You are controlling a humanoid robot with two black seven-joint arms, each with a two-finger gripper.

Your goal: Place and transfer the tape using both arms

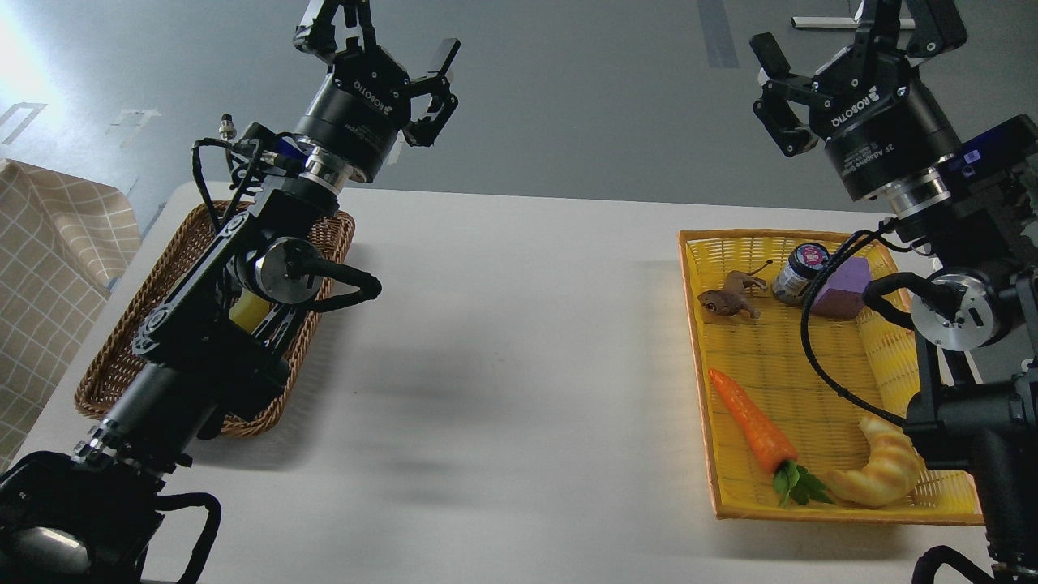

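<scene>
The tape (246, 313) lies in the brown wicker basket (122, 341) at the left. Only a small yellow patch of it shows, behind my left arm. My left gripper (379, 50) is raised high above the table's far edge, beyond the basket, open and empty. My right gripper (827, 45) is raised high at the far right, above the yellow basket's far end, open and empty.
A yellow basket (697, 341) at the right holds a carrot (750, 422), a croissant (884, 474), a toy animal (730, 296), a small jar (799, 272) and a purple block (843, 292). A checkered cloth (49, 268) hangs at the far left.
</scene>
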